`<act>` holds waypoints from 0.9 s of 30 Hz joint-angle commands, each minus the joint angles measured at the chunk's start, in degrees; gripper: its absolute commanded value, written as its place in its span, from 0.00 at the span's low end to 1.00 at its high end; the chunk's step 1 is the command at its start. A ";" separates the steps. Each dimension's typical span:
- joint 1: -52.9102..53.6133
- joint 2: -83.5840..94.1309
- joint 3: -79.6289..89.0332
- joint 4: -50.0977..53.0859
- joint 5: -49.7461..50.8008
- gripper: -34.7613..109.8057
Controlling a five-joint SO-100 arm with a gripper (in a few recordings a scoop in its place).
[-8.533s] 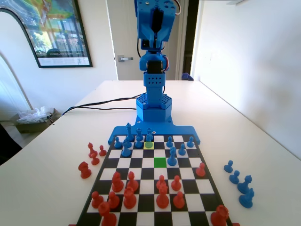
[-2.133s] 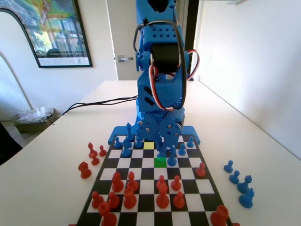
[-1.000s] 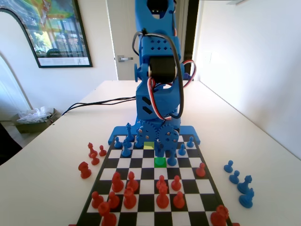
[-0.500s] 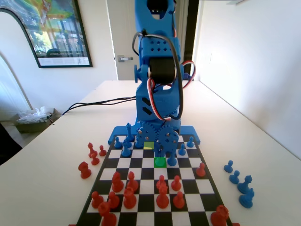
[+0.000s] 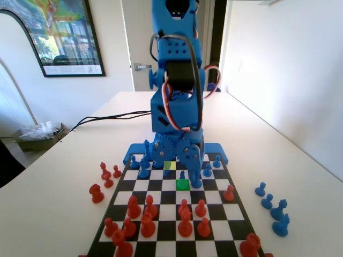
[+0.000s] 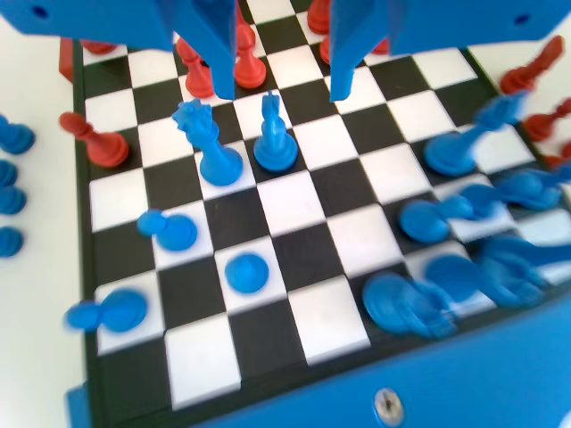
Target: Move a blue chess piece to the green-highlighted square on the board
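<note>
Wrist view shows my gripper (image 6: 277,85) slightly open and empty, its tips down around the blue chess piece (image 6: 275,138), which stands upright on the board (image 6: 268,339); fixed view puts it on the green-highlighted square (image 5: 183,184), so I judge lifting straight up clears it

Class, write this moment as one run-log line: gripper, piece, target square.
gripper: open, down around piece | blue piece: upright on green square, free | board: other pieces standing
</note>
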 commanded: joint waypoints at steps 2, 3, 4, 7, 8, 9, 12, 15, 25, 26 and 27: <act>0.09 7.82 -3.16 5.10 1.14 0.30; -0.09 8.79 -3.87 6.33 1.85 0.29; -0.18 9.93 -4.83 8.09 2.29 0.26; -0.53 12.48 -7.65 13.27 1.23 0.25; -0.79 13.54 -8.35 15.21 0.35 0.25; -1.05 14.94 -9.05 16.96 -0.35 0.25; -2.02 20.30 -12.48 25.40 -3.69 0.25; -2.64 26.54 -16.44 33.57 -7.47 0.25; -4.13 50.54 -21.27 50.36 -19.95 0.25; -4.48 52.03 -21.80 52.03 -20.83 0.25; -4.57 53.17 -22.41 53.61 -21.80 0.25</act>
